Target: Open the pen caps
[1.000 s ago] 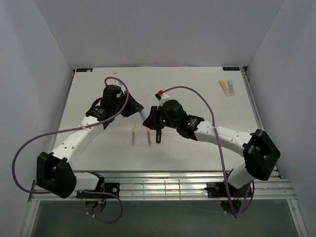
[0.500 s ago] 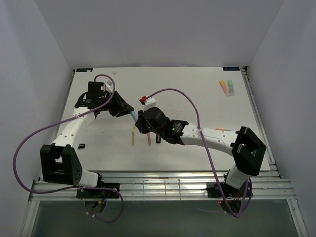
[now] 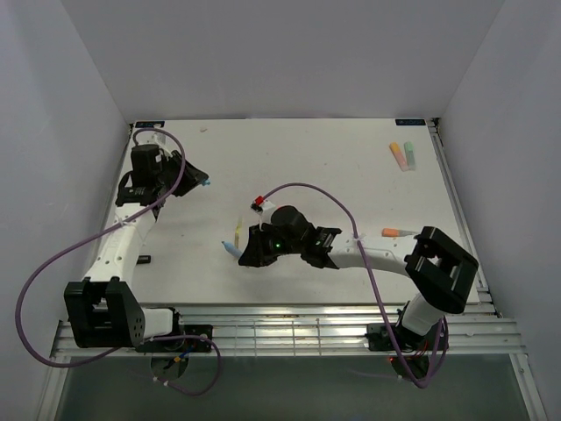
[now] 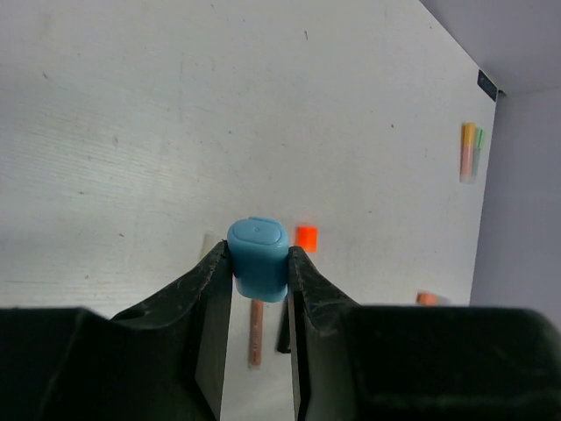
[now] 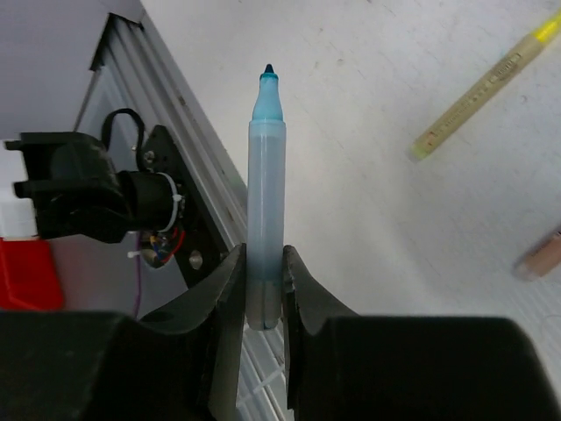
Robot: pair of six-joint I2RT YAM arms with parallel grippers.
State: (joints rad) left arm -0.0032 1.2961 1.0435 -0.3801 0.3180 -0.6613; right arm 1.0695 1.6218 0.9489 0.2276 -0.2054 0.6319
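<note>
The tools have drawn well apart: the left tool (image 4: 260,279) pinches the blue cap (image 4: 258,250), the right tool (image 5: 261,289) clamps the uncapped blue pen (image 5: 265,167).

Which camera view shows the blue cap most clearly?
The left wrist view: the blue cap sits large, pinched in the left claw. The top view shows it only as a speck; the right wrist view, nothing.

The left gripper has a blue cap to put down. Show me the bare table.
Widest bare table: far middle, between the left gripper and the highlighter pair at far right. Crowded: near centre, around the right gripper with its blue pen and the yellow pen beside it.
</note>
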